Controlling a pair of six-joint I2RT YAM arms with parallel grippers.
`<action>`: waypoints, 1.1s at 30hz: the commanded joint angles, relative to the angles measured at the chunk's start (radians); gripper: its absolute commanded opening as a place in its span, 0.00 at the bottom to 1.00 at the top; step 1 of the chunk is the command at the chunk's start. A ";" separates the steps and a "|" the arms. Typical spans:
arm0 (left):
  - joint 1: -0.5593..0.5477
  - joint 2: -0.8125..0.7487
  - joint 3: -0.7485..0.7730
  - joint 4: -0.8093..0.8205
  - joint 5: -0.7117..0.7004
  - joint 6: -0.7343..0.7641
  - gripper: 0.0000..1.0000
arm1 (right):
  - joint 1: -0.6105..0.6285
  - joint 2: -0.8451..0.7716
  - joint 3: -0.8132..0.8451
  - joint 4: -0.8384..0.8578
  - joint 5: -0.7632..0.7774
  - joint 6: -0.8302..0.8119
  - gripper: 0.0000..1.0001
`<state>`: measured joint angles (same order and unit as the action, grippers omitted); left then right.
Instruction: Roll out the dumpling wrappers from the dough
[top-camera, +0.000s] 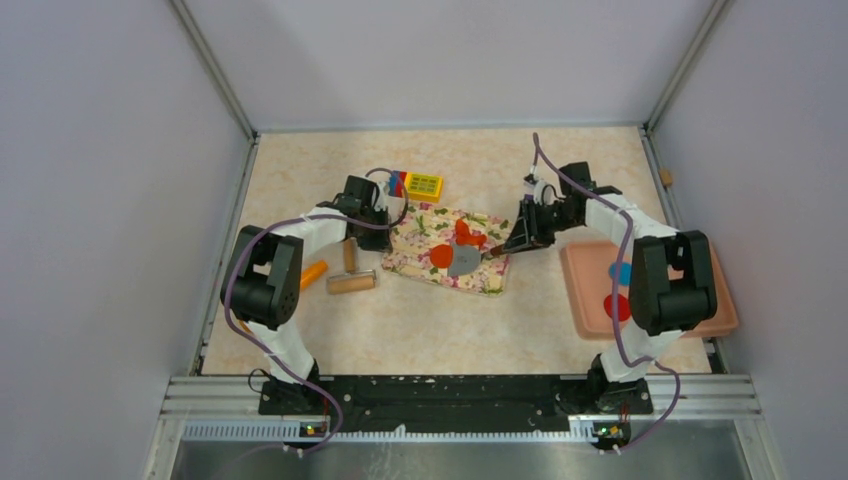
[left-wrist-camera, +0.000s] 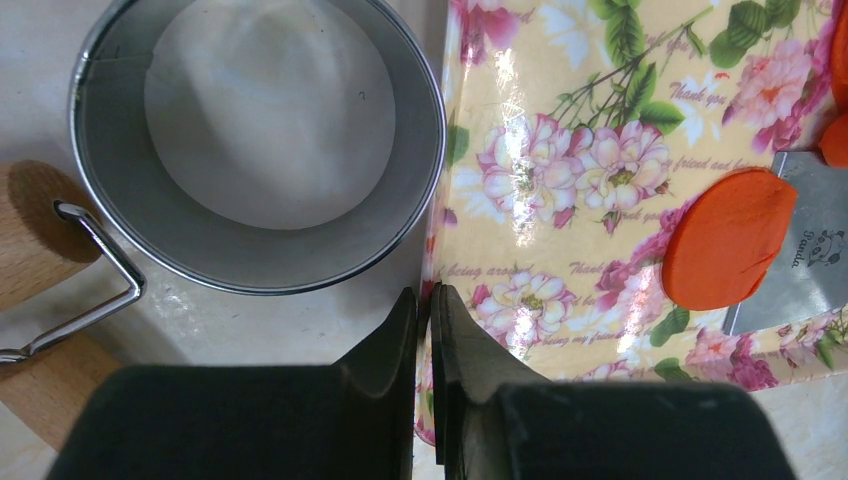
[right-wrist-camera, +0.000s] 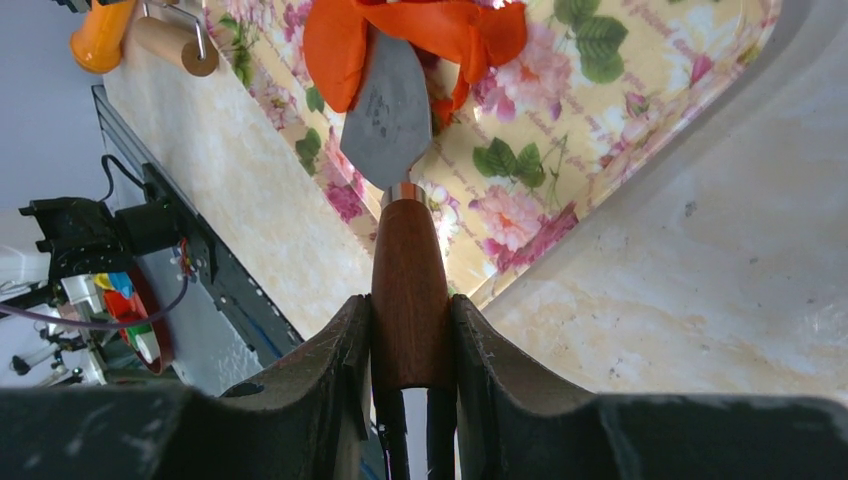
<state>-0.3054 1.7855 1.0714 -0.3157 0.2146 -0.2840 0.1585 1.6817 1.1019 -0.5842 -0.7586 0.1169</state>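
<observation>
Left gripper (left-wrist-camera: 427, 295) nearly shut, pinching mat (left-wrist-camera: 560, 150) edge, lower centre; hold it steady. Right gripper (right-wrist-camera: 410, 305) clamps scraper (right-wrist-camera: 390, 110) handle, blade under dough (right-wrist-camera: 340, 50) at frame top; you slide flat, avoid tearing.

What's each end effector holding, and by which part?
Right end effector: the spatula, by its wooden handle. Left end effector: pinching the floral mat by its edge.

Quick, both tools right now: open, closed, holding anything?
Left tool: closed, pinching the edge of the floral mat.
Right tool: closed on the wooden handle of the scraper.
</observation>
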 joint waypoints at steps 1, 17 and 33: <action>-0.012 -0.008 -0.008 0.033 0.041 -0.004 0.10 | 0.042 0.031 0.057 0.059 0.007 0.019 0.00; 0.005 -0.008 -0.002 0.022 0.021 0.014 0.09 | 0.025 -0.076 0.026 0.230 -0.257 0.114 0.00; 0.021 -0.024 -0.005 0.016 0.009 0.042 0.11 | 0.005 -0.125 0.096 0.028 -0.088 -0.039 0.00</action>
<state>-0.2951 1.7855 1.0714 -0.3157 0.2237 -0.2588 0.1715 1.6161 1.1290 -0.4164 -0.9352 0.2180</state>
